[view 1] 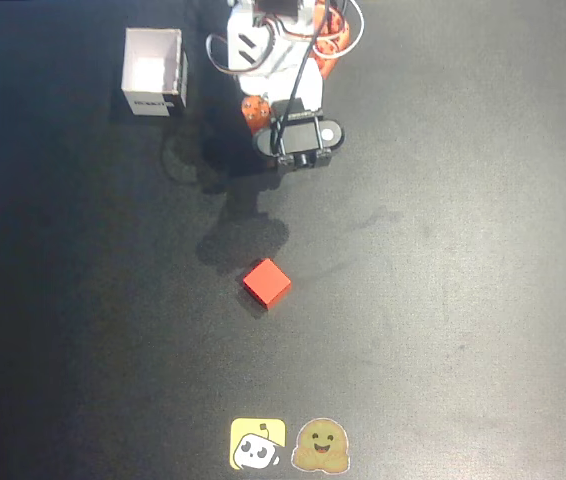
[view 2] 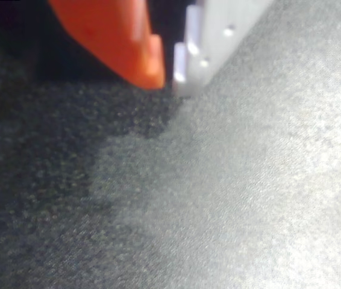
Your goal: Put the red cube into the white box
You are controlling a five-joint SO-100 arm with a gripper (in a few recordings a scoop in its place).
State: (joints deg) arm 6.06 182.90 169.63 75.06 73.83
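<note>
The hand (view 2: pixel 169 75), one orange finger and one white finger, sits with its tips nearly touching in the wrist view: narrow, with nothing between them. It hangs close over the dark, matte bench (view 1: pixel 463 300).

The small bright red-orange cube with smooth matte faces (view 1: pixel 266 283) rests on the bench well apart from the hand, toward the bottom of the overhead view, turned roughly diagonal to the picture edges. Judged from its look, it is light, rigid and not fragile; the smooth faces may slip under a loose grip. Take hold across two opposite flat side faces, not across corners, so rotate the hand to match the diagonal set.

The small square white open-topped box with thin walls (view 1: pixel 153 72) stands up and left of the hand in the overhead view, well apart from the cube. Its thin walls likely shift if knocked.
</note>
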